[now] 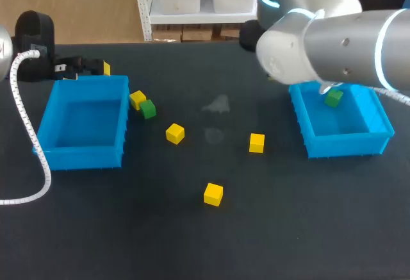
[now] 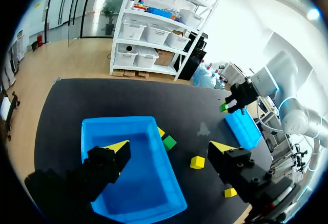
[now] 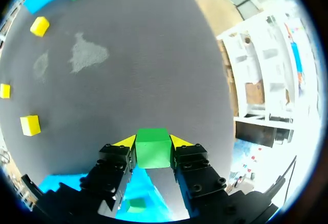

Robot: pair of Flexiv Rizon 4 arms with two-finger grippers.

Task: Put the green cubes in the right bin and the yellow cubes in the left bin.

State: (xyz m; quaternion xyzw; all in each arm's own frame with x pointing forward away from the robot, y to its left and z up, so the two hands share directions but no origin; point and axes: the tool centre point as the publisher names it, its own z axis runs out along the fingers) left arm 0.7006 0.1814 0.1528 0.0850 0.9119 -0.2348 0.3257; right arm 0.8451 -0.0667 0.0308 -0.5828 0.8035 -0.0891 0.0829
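Clamped in the right jaws, a green cube (image 3: pixel 152 148) hangs beside the right bin (image 1: pixel 346 145); left jaws gape; another green cube (image 1: pixel 148 109) and four yellow cubes (image 1: pixel 175 133) lie unsorted.

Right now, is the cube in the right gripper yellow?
No, the right gripper is shut on a green cube, as the right wrist view shows plainly.

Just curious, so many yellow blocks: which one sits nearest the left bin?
The yellow cube beside the green cube, by the left bin; the other three lie farther out.
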